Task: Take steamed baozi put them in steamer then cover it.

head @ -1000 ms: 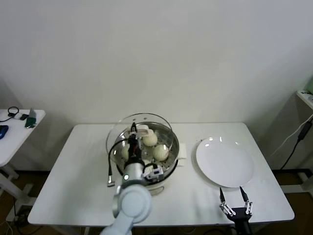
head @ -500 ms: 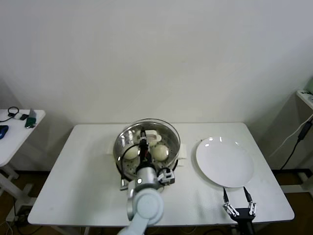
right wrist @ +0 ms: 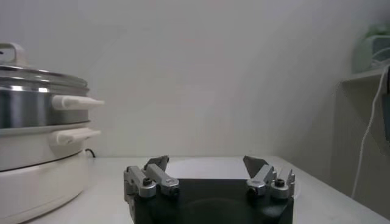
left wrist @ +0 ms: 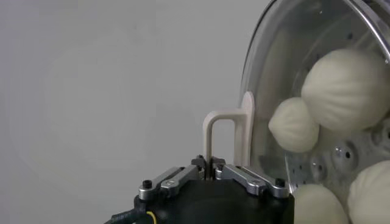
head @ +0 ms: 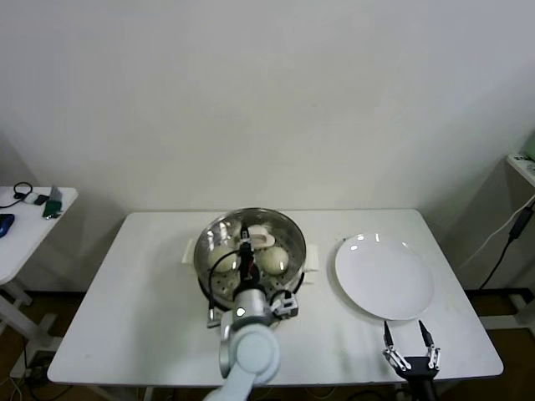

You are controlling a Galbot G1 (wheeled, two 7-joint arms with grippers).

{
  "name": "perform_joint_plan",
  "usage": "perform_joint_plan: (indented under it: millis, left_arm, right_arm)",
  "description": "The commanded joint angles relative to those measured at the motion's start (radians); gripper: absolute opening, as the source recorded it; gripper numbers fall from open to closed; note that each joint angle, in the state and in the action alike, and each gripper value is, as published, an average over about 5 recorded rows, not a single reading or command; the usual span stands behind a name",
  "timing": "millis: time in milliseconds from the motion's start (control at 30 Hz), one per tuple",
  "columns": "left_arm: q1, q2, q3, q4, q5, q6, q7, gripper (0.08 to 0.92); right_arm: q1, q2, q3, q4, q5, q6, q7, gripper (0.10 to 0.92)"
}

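The left gripper [left wrist: 211, 172] is pinched shut on the white handle of the round glass lid [head: 259, 236], which sits over the round shiny stainless-steel steamer [head: 213, 242] on the white table [head: 134, 301]. Cream-white steamed baozi [head: 272, 260] lie inside. In front of the flat white plate [head: 384, 276], the right gripper [head: 410, 357] hangs spread, holding nothing.

We see even, soft indoor light, glare spots on the white plate [head: 384, 277], and faint shadows along the wall.
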Motion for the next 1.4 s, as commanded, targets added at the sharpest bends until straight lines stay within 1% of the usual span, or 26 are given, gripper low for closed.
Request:
perform_joint_plan:
  millis: [33, 833, 933, 1133, 1400]
  left_arm:
    - [0.001, -0.002, 0.002, 0.012, -0.009, 0.001, -0.010, 0.138]
    - [-0.001, 0.019, -0.019, 0.026, -0.034, -0.014, -0.041, 0.141]
    - [-0.003, 0.027, -0.014, 0.013, -0.046, -0.015, -0.036, 0.184]
    - [-0.004, 0.063, 0.002, -0.042, -0.093, -0.008, -0.005, 0.351]
    - [0.020, 0.148, 0.010, -0.126, -0.232, 0.006, 0.005, 0.585]
  right_arm:
    - [0.000, 0.000, 0.006, 0.001, 0.003, 0.001, 0.001, 0.823]
    - [-0.002, 0.007, 0.013, 0.004, 0.001, -0.002, -0.002, 0.823]
    - [-0.001, 0.007, 0.012, 0.001, 0.001, -0.004, -0.004, 0.823]
    - [0.005, 0.008, 0.009, -0.002, 0.008, -0.008, -0.009, 0.823]
    - [0.021, 0.020, -0.005, -0.003, 0.007, -0.012, 0.005, 0.823]
